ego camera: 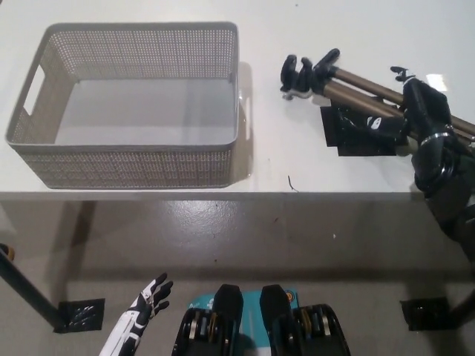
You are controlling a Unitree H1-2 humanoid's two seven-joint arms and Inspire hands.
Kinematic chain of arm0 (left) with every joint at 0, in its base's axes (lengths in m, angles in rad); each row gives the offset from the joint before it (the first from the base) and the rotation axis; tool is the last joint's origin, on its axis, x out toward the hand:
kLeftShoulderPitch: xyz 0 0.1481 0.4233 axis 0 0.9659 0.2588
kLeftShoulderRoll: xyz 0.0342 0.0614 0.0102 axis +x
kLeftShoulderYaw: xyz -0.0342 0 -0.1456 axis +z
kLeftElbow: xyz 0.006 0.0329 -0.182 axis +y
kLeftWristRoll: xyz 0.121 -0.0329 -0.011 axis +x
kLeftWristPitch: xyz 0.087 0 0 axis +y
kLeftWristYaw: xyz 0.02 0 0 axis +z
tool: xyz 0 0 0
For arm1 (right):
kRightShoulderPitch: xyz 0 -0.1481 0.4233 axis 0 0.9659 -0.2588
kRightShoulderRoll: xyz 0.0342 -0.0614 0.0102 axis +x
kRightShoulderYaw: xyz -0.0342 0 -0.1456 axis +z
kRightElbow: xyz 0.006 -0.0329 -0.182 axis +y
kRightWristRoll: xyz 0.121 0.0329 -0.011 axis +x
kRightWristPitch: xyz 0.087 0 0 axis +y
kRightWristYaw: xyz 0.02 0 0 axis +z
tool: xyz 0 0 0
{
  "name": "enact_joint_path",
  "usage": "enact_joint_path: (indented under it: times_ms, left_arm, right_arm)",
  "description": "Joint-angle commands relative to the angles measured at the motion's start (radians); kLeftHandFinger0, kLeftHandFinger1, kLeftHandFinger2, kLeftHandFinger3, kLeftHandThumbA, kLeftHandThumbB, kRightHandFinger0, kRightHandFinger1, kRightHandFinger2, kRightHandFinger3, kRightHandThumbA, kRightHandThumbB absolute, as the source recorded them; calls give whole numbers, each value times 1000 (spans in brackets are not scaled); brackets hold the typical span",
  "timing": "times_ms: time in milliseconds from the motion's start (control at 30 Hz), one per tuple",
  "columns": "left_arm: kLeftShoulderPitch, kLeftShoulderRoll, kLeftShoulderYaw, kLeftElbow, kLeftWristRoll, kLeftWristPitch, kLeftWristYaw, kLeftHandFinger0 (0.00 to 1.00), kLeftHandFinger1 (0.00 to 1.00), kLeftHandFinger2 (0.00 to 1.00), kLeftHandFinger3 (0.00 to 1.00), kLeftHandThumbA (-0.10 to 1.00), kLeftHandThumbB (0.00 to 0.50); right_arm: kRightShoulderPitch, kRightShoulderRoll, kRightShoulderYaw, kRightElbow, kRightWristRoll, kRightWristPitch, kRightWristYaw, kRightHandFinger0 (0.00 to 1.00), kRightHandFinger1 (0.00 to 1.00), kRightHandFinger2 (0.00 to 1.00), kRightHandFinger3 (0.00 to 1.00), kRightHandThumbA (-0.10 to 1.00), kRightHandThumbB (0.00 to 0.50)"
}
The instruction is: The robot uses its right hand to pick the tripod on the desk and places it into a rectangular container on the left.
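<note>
The white tabletop (pixel 334 30) is carrying an empty mesh container (pixel 141 159) at left, awaiting the tripod (pixel 349 89) lying well apart at right. The black right hand (pixel 424 104) is closing over its legs; grip unclear. The white left hand (pixel 152 297) is resting low, fingers apart.

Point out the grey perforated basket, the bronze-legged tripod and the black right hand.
Grey perforated basket (pixel 133 167): head view, near wall.
Bronze-legged tripod (pixel 349 93): head view, a leg.
Black right hand (pixel 424 104): head view, hand's middle.

Bare lab-like test space: plain white desk (pixel 148 15), grey concrete floor (pixel 245 237), black tape patches (pixel 356 130).
</note>
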State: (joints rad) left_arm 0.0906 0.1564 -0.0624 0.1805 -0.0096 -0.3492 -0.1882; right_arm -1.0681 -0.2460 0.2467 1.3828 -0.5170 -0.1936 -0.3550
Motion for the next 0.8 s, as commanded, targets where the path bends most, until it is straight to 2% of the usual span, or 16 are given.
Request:
enact_joint_path:
  times_ms: [0, 200, 367, 433, 500, 567, 633, 667, 700, 767]
  left_arm:
    - [6, 6, 8, -5, 8, -59, 11, 1000, 1000, 1000, 1000, 1000, 252]
    - [7, 5, 10, -9, 4, -60, 9, 1000, 1000, 1000, 1000, 1000, 234]
    - [11, 3, 12, -8, -3, -59, 7, 1000, 1000, 1000, 1000, 1000, 252]
    - [8, 3, 12, 0, -1, -67, 8, 1000, 1000, 1000, 1000, 1000, 253]
    - [8, 3, 12, 2, 0, -68, 8, 1000, 1000, 1000, 1000, 1000, 254]
    - [10, 3, 11, -3, 1, -59, 8, 1000, 1000, 1000, 1000, 1000, 260]
    - [9, 6, 14, -6, -6, -52, 6, 1000, 1000, 1000, 1000, 1000, 263]
    - [11, 4, 14, -5, -5, -55, 7, 1000, 1000, 1000, 1000, 1000, 262]
    - [11, 3, 14, -4, -5, -56, 7, 1000, 1000, 1000, 1000, 1000, 264]
    - [13, 5, 13, -2, -2, -62, 7, 1000, 1000, 1000, 1000, 1000, 265]
  right_arm:
    - [-81, -24, -48, -30, 83, -107, -26, 0, 352, 773, 760, -100, 139]
    - [-105, -19, -86, -56, 113, -147, 2, 0, 354, 816, 789, -100, 154]
    - [-115, -14, -110, -62, 137, -165, 25, 0, 363, 769, 790, -100, 165]
    - [-125, -12, -132, -69, 159, -161, 46, 0, 357, 754, 794, -100, 150]
    - [-129, -11, -144, -74, 167, -170, 45, 0, 358, 755, 804, -100, 155]
    - [-139, -10, -152, -94, 169, -167, 42, 13, 335, 722, 783, -100, 140]
    - [-158, -7, -155, -122, 171, -131, 51, 0, 153, 736, 829, -100, 135]
    - [-168, -6, -155, -138, 166, -102, 50, 0, 225, 790, 859, -100, 134]
    - [-171, -6, -155, -147, 165, -93, 48, 0, 262, 797, 867, -100, 136]
    - [-185, -3, -160, -185, 170, -78, 52, 3, 447, 810, 875, -100, 131]
